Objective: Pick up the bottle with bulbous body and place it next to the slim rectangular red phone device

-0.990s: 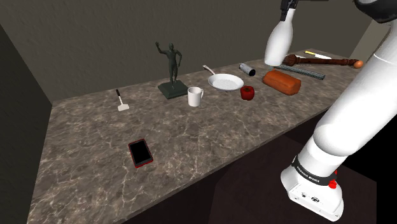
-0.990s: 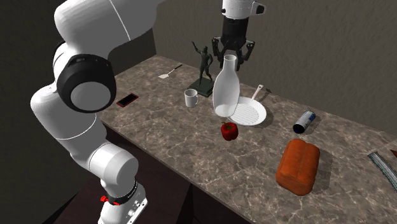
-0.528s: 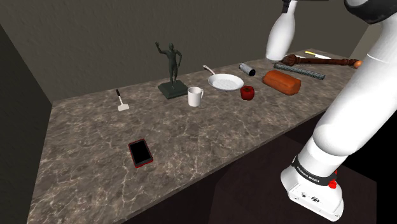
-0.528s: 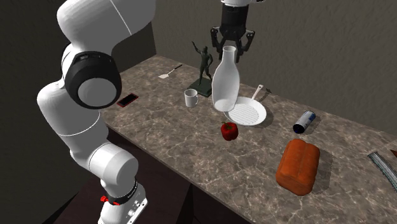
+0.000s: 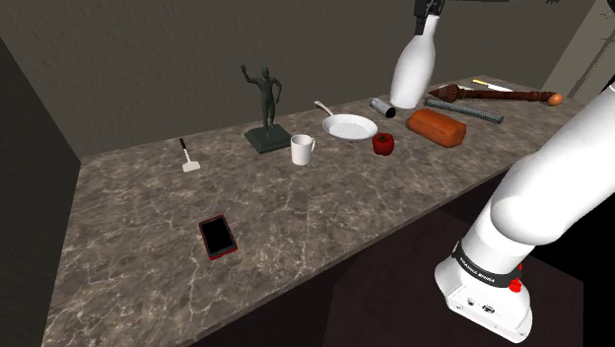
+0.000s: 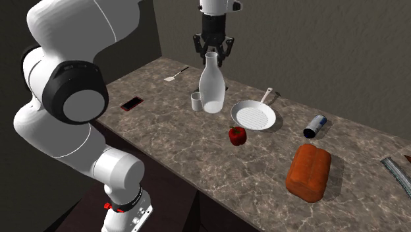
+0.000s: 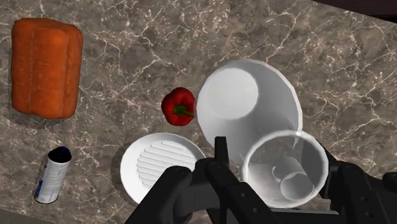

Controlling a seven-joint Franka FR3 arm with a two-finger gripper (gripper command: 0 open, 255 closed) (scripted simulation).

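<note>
While the gripper clasped the white bottle by its neck, aloft upper right, the red phone lay lower left near the counter edge, bare marble around.

The marbled desk carries a dark figurine with a white mug near its base, a white pan, a red pepper, an orange loaf, a lying can and a spatula.

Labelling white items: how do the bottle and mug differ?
The bottle hangs in the air, clasped at its neck by the gripper; the mug stands on the counter. The bottle is tall with a narrow neck; the mug is short with a handle. Both are white.
</note>
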